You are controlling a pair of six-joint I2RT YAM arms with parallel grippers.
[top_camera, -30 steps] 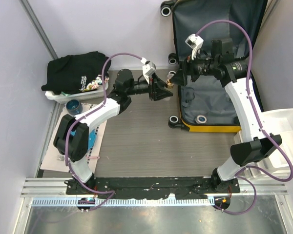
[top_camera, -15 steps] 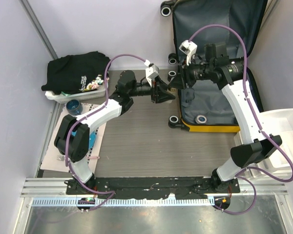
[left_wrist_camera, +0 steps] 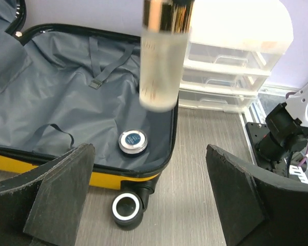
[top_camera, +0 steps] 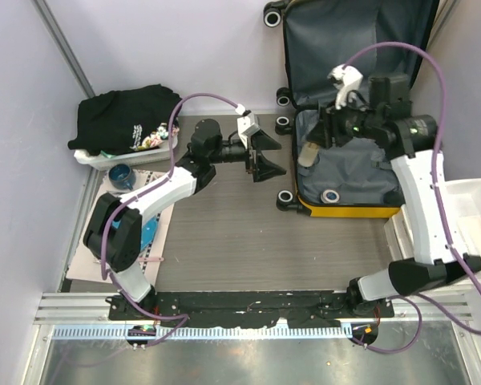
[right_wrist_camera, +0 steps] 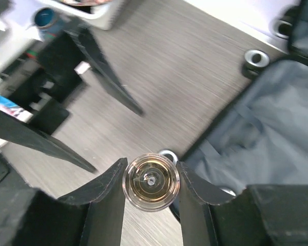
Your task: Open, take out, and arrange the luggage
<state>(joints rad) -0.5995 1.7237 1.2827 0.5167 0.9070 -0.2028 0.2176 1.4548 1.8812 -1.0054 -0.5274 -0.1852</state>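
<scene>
Right gripper is closed partway on a small bottle, one black finger on each side of its round body; wrist cam looks straight down it, so only a circle w/ amber tint shows. From the top cam the same gripper hangs over the left part of the luggage, w/ the bottle pale beneath it. Left gripper is wide open & holds nothing; it points toward the luggage from the left, just beside its wheels, apart from the bottle. Its own cam shows both dark fingers spread at the frame's bottom corners, and the bottle hanging upright above them, frosted clear w/ a gold collar, slightly blurred, its top cut off by the frame edge. Luggage is open at the far right of the table: lower shell lies flat, yellow edge toward the arms, dark grey lining up, lid standing against the back wall. One round tin, silver rim & dark blue top, lies on the lining near the front corner. White drawer bins sit just right of the luggage. At far left, a black garment is heaped on a white bin, w/ a blue cup near it.
</scene>
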